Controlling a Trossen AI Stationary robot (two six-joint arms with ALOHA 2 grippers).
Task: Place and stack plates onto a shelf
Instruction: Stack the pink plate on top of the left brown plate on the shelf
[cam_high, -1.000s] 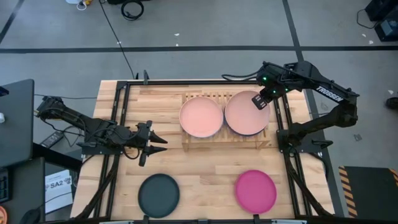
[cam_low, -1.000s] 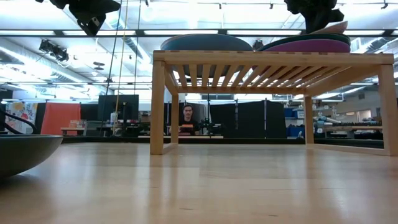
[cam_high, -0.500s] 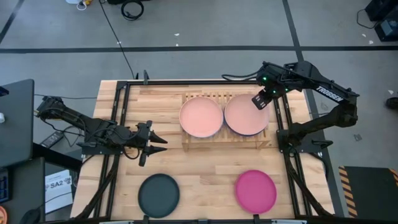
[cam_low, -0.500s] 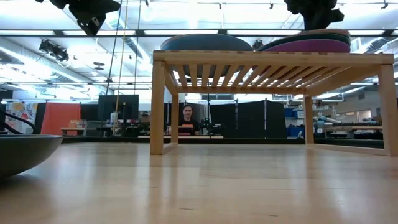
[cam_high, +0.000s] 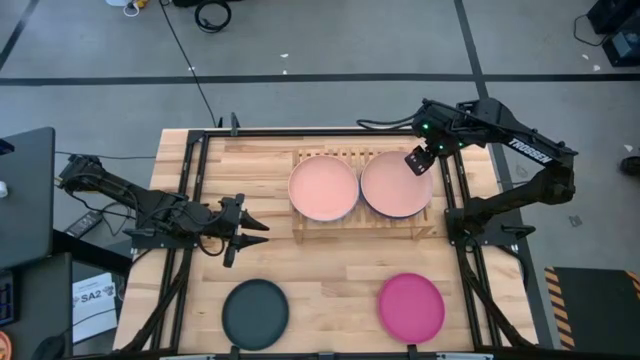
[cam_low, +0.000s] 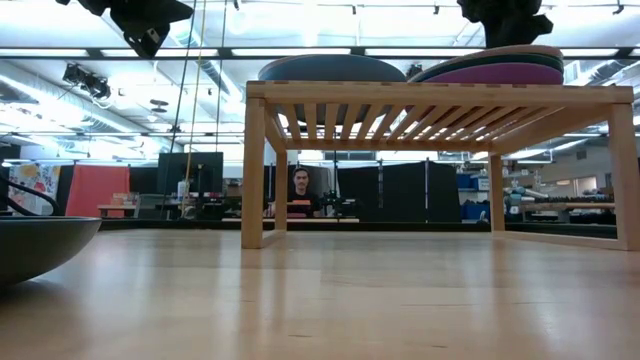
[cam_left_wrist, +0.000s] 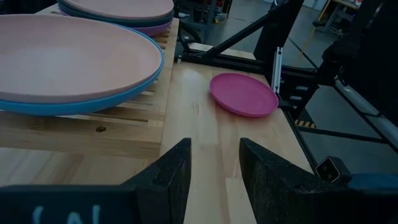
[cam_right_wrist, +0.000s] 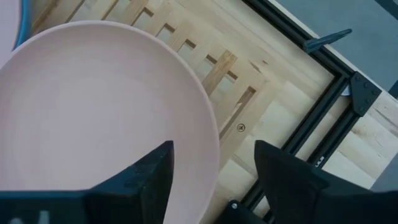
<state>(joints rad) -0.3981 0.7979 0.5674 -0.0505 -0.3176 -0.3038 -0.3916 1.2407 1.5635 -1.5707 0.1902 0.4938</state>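
Note:
The shelf (cam_high: 356, 233) stands at the table's far middle and carries two stacks of plates. The left stack shows a salmon pink plate (cam_high: 323, 188) lying on a bright blue one (cam_left_wrist: 68, 106). On the right stack, a salmon pink plate (cam_high: 393, 183) lies over purple (cam_low: 500, 74) and a dark plate. My right gripper (cam_high: 418, 162) hangs open over that stack's far right rim (cam_right_wrist: 213, 134). One finger is over the plate and the other is beyond its rim. A charcoal plate (cam_high: 255, 312) and a magenta plate (cam_high: 411, 306) rest on the near tabletop. My left gripper (cam_high: 247, 228) waits open at the table's left.
Black frame rails (cam_high: 462, 200) run along the table's sides close to the shelf's right end. Bare tabletop (cam_high: 330, 270) lies between the shelf and the two near plates. A person (cam_low: 300, 192) sits in the room far behind the table.
My right gripper has let go of the top salmon pink plate on the right stack. The plate's right edge, which was tilted up, has come down, and the plate now lies level on the dark one.

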